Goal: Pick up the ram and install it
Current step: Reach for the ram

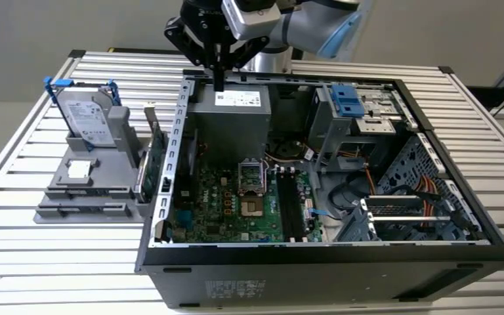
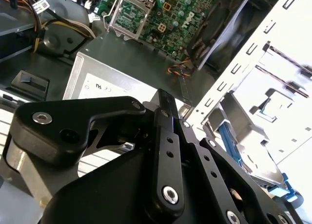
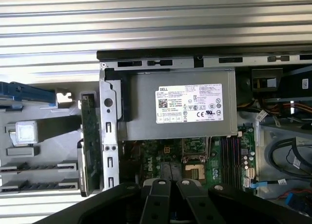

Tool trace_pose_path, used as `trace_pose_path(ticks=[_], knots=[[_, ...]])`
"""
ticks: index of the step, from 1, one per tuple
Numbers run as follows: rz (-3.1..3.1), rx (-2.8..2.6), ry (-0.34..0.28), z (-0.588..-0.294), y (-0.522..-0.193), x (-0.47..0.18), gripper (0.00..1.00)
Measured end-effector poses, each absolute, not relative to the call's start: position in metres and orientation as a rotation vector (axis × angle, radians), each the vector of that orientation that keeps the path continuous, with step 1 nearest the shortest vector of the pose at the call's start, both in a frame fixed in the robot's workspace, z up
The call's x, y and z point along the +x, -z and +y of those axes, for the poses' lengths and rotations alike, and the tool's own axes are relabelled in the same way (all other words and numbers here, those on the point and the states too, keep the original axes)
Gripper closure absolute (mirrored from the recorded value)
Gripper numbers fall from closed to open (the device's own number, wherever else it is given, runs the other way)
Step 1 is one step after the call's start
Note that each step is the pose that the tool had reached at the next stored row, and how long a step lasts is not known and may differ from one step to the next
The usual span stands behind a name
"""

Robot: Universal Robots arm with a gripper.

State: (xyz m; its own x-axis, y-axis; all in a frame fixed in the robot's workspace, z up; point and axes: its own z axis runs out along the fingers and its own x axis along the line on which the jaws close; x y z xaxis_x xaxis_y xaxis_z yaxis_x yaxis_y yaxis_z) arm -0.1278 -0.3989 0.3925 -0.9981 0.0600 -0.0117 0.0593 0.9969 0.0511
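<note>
Black gripper (image 1: 220, 84), fingers pressed together with nothing visible between them, hangs over the grey power supply (image 1: 230, 115) inside the open computer case (image 1: 322, 254); ram (image 1: 90, 191) appears to be the thin dark strip standing edge-on in a slot of the grey holder (image 1: 60, 214), outside the case on the exterior view's left; identification uncertain.

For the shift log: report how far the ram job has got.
Done: nothing visible; the board's memory slots look empty. In hand: nothing; the hand hangs shut over the power supply. Left: both pickup and install; whether the ram sits in the grey rack is too small to tell.
</note>
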Motion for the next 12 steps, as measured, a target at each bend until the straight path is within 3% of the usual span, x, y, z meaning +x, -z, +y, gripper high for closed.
trace_pose_path(ticks=[12], knots=[[3.126, 0.093, -0.079, -0.3989, -0.3925, -0.1373, 1.0]])
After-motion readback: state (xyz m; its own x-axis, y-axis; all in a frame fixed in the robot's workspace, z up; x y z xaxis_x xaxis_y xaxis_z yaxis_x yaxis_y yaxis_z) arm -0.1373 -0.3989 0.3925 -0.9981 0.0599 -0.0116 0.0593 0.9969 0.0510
